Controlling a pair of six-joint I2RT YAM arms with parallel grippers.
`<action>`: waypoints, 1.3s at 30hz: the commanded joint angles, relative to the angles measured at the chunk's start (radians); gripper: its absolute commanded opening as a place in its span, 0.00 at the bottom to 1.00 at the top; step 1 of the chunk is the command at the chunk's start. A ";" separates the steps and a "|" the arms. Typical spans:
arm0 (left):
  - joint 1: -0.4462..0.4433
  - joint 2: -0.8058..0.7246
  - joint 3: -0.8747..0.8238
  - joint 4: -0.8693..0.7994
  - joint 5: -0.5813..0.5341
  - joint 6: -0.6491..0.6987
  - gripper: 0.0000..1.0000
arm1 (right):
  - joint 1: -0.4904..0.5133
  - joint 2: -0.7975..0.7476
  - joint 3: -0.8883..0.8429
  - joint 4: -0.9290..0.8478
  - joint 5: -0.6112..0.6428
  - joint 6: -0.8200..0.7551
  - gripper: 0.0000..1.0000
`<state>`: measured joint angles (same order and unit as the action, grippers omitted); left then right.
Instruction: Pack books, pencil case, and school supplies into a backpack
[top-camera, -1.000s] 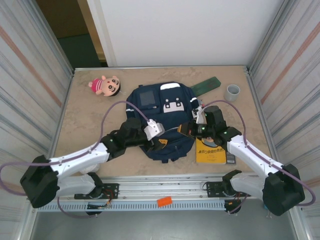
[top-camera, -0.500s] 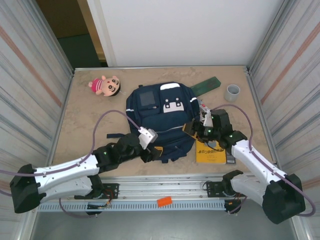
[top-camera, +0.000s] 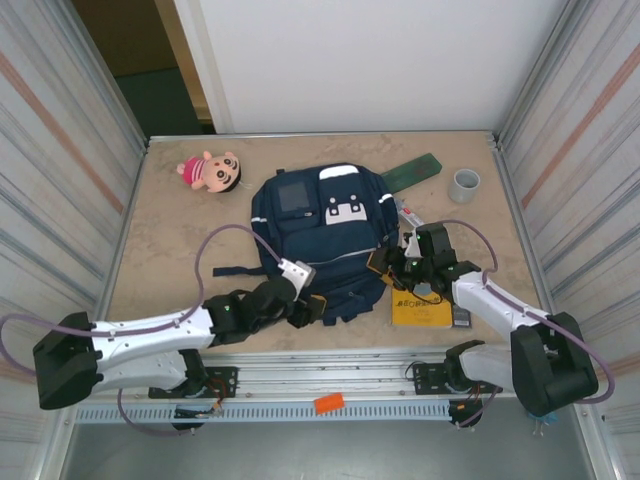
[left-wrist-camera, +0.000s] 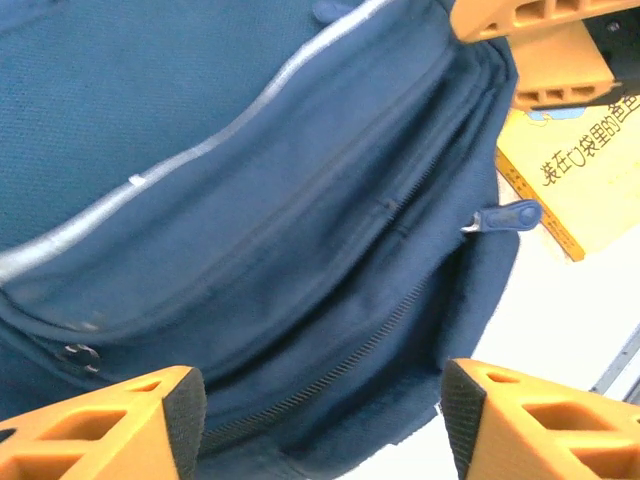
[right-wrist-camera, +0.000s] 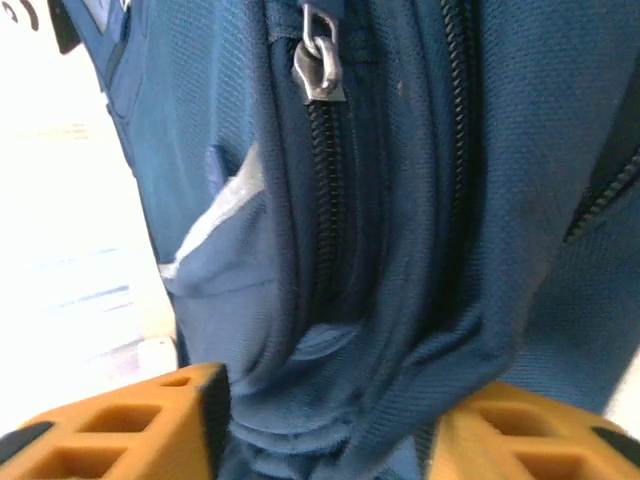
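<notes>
The navy backpack (top-camera: 320, 235) lies flat mid-table, its zippers closed. My left gripper (top-camera: 308, 306) hangs open over the bag's near edge, with blue fabric (left-wrist-camera: 300, 250) and a zipper line between its orange fingers (left-wrist-camera: 120, 430). My right gripper (top-camera: 386, 263) is at the bag's right side, its jaws closing around a bunched fold of the backpack (right-wrist-camera: 330, 380) below a metal zipper slider (right-wrist-camera: 318, 65). The yellow book (top-camera: 420, 305) lies right of the bag, also seen as the book (left-wrist-camera: 590, 170). The green pencil case (top-camera: 412, 170) lies at the back. A white-and-red stick (top-camera: 408, 213) and a dark flat device (top-camera: 461, 318) lie nearby.
A pink plush doll (top-camera: 212, 172) lies at the back left and a grey cup (top-camera: 464, 184) at the back right. Corrugated walls close in both sides. A blue zipper pull (left-wrist-camera: 505, 215) hangs at the bag's corner near the book.
My left gripper has drawn back from the bag's middle to its near edge, staying open. My right gripper opened, dropped slightly toward the bag's right side, and is closing on a fold of fabric.
</notes>
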<state>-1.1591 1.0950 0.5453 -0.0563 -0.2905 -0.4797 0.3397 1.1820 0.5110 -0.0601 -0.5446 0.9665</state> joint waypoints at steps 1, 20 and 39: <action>-0.106 0.050 0.086 -0.066 -0.230 -0.253 0.66 | -0.006 0.019 -0.009 0.089 0.019 0.012 0.32; -0.171 0.478 0.444 -0.190 -0.306 -0.537 0.77 | 0.058 -0.135 -0.026 0.075 0.039 0.048 0.00; -0.146 0.585 0.426 -0.144 -0.264 -0.668 0.18 | 0.116 -0.139 0.002 0.058 0.070 0.045 0.00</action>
<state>-1.3045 1.6928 0.9852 -0.2363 -0.5442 -1.1194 0.4412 1.0599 0.4862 -0.0013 -0.4412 1.0176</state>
